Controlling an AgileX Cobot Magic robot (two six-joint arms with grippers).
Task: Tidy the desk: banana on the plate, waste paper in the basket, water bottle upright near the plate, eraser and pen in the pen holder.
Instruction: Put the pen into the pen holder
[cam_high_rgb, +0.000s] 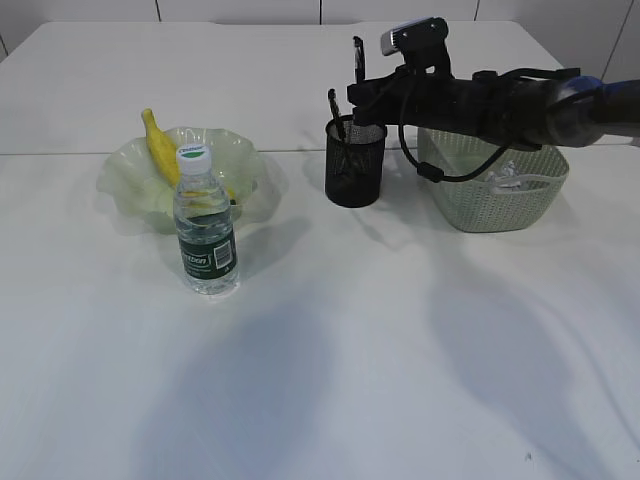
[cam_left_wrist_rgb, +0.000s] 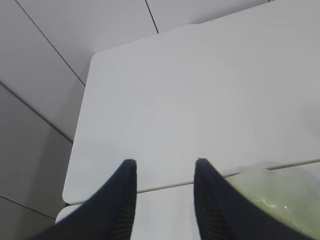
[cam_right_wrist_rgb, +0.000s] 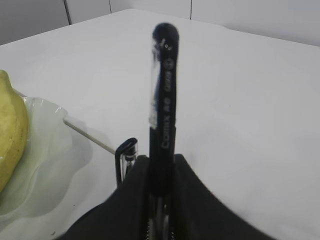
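A black pen (cam_right_wrist_rgb: 164, 90) stands upright between the fingers of my right gripper (cam_right_wrist_rgb: 161, 165), which is shut on it. In the exterior view that gripper (cam_high_rgb: 364, 96) hangs just above the black mesh pen holder (cam_high_rgb: 355, 170), with the pen (cam_high_rgb: 358, 58) pointing up. A second pen (cam_high_rgb: 334, 108) leans in the holder. The banana (cam_high_rgb: 160, 148) lies on the green plate (cam_high_rgb: 120, 180). The water bottle (cam_high_rgb: 205, 225) stands upright in front of the plate. My left gripper (cam_left_wrist_rgb: 165, 162) is open and holds nothing. The eraser is out of view.
The woven basket (cam_high_rgb: 495, 195) stands right of the pen holder, with white paper (cam_high_rgb: 510, 178) inside, and my right arm (cam_high_rgb: 520, 105) passes over it. A seam between two tabletops (cam_high_rgb: 80, 153) runs behind the plate. The plate's rim (cam_left_wrist_rgb: 280, 195) shows beside my left fingers.
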